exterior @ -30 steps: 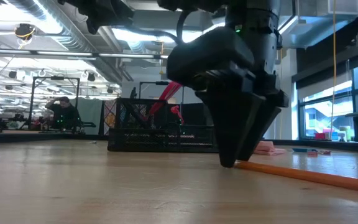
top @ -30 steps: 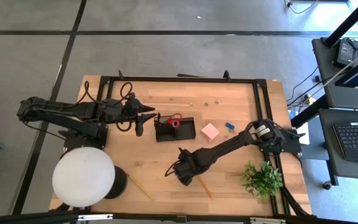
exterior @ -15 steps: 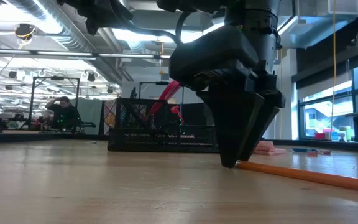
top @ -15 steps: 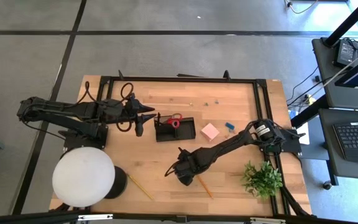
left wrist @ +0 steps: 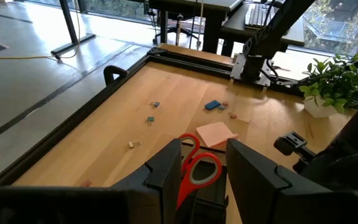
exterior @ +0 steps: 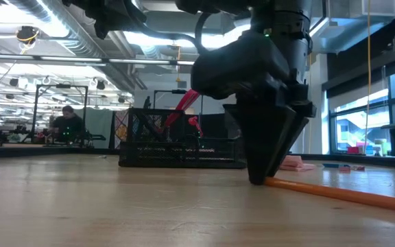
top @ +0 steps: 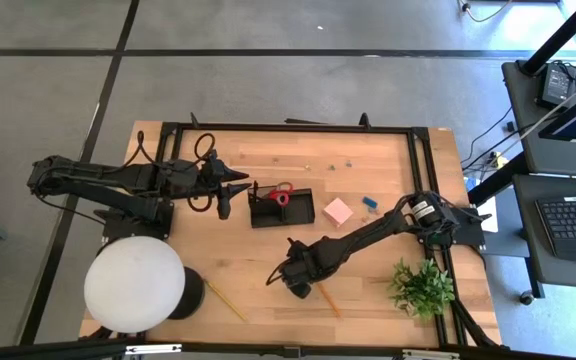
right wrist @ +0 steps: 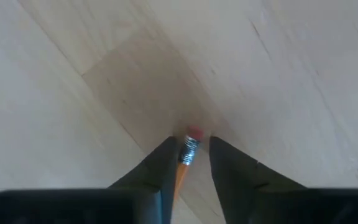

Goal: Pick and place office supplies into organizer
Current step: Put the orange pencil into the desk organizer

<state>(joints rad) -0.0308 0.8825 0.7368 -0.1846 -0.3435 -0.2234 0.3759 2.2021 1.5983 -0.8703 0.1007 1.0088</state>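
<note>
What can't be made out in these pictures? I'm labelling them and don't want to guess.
- Grip on the pencil: right wrist view shows the right gripper astride its eraser end; contact unclear.
- Organizer contents besides the scissors: low view, mesh wall hides them.
- Small bits on the table: left wrist view, too small.
- Second pencil: high view, the lamp covers one end.

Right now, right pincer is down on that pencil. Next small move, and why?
Probably finish closing. The right pincer sits at the table with its fingers straddling the pencil at the eraser end, a small gap showing on each side, so it isn't clearly gripped yet. Then lift toward the organizer. The left pincer waits beside the organizer.
</note>
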